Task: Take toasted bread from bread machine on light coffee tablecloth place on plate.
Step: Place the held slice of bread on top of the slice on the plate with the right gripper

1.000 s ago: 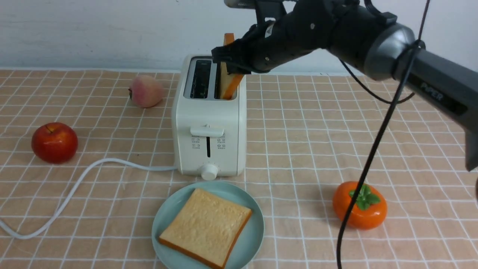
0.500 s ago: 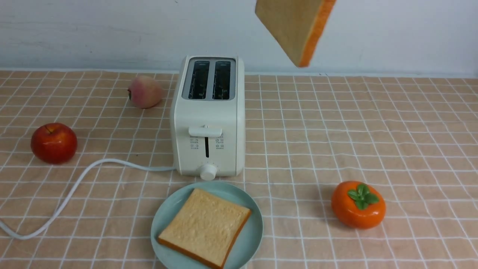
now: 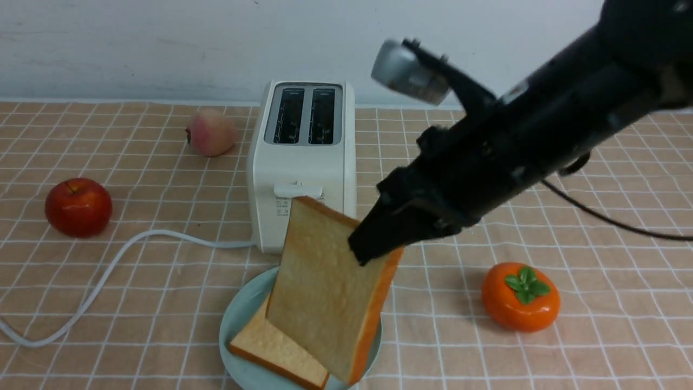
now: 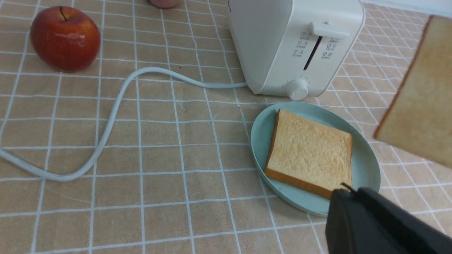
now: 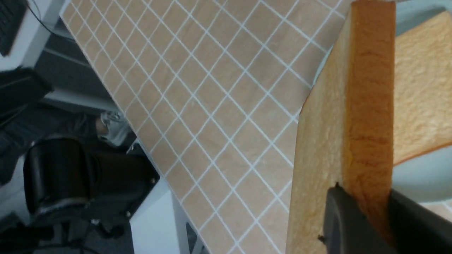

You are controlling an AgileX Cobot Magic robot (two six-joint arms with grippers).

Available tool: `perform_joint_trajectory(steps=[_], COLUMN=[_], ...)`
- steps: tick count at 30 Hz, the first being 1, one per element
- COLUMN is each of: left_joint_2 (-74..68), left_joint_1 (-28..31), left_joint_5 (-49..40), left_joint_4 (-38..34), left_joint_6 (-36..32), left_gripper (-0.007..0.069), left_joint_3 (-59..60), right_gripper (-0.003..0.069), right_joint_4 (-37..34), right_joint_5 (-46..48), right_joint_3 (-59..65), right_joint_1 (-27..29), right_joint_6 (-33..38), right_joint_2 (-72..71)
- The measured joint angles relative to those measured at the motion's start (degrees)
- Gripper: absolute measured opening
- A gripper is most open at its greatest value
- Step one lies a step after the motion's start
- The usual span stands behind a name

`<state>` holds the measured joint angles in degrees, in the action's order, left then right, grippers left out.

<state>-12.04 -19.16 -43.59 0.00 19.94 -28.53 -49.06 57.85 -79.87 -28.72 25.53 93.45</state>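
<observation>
My right gripper (image 3: 373, 246) is shut on the top crust edge of a toasted bread slice (image 3: 330, 292) and holds it steeply tilted, its low corner over the mint-green plate (image 3: 238, 325). In the right wrist view the fingers (image 5: 344, 218) clamp the slice's crust (image 5: 367, 106) on both sides. A second slice (image 3: 265, 346) lies flat on the plate. The cream-white bread machine (image 3: 303, 162) stands behind the plate with both slots empty. My left gripper (image 4: 348, 192) is shut and empty, raised well above the table; it is out of the front view.
On the light coffee tablecloth (image 3: 541, 206) are a red apple (image 3: 78, 207) at the left, a peach (image 3: 211, 132) left of the toaster, and an orange persimmon (image 3: 520, 297) right of the plate. The white cord (image 3: 108, 271) trails left. A wall runs behind.
The right gripper pulled the slice up out of the toaster's right slot, raised it high, then brought it down in front of the toaster over the plate.
</observation>
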Motion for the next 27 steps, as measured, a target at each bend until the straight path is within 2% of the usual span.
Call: perform_joint_trajectory(steps=[1,2,3,4,8,12,14,15,19,20,22,23,26,27], left_joint_2=[0.0,0.0,0.0,0.0,0.0,0.0,0.0,0.0,0.0,0.0,0.0,0.0,0.0,0.0], left_joint_1=[0.0,0.0,0.0,0.0,0.0,0.0,0.0,0.0,0.0,0.0,0.0,0.0,0.0,0.0], left_joint_5=[0.0,0.0,0.0,0.0,-0.4,-1.0,-1.4,-1.4,-2.1,-2.0,-2.2,-2.2,-2.2,-2.2], left_joint_4=[0.0,0.0,0.0,0.0,0.0,0.0,0.0,0.0,0.0,0.0,0.0,0.0,0.0,0.0], left_joint_6=[0.0,0.0,0.0,0.0,0.0,0.0,0.0,0.0,0.0,0.0,0.0,0.0,0.0,0.0], left_gripper=[-0.0014,-0.0014,-0.0014,-0.0014,-0.0014,-0.0014,-0.0014,-0.0014,-0.0014,-0.0014,-0.0014,-0.0014,-0.0014,-0.0014], left_joint_3=[0.0,0.0,0.0,0.0,0.0,0.0,0.0,0.0,0.0,0.0,0.0,0.0,0.0,0.0], right_gripper=[0.0083,0.0082,0.0082,0.0081,0.0081,0.0087,0.0139,0.0139,0.0337,0.0358,0.0479,0.0517,0.0567,0.0573], right_joint_4=[-0.5,-4.7,-4.7,-8.8,-15.7,-17.8,-17.9,-17.9,-15.6,-15.5,-13.3,-12.2,-9.8,-8.1], right_joint_5=[-0.6,-5.8,-6.3,-9.6,-13.1,-13.8,-14.2,-14.2,-14.5,-14.5,-12.8,-11.8,-8.9,-6.0], right_joint_3=[0.4,3.1,3.3,4.5,4.8,5.1,5.1,5.1,5.1,5.1,5.1,5.1,5.1,5.1], right_joint_1=[0.0,0.1,0.1,0.3,0.4,0.4,0.4,0.4,0.6,0.6,2.3,3.5,7.3,10.7], right_joint_6=[0.7,3.2,3.6,6.6,10.7,10.8,10.8,10.8,10.8,10.8,10.8,10.8,10.7,9.5], right_joint_2=[0.2,2.4,2.7,4.8,9.9,13.8,16.0,16.1,16.7,16.7,15.5,14.6,12.0,9.4])
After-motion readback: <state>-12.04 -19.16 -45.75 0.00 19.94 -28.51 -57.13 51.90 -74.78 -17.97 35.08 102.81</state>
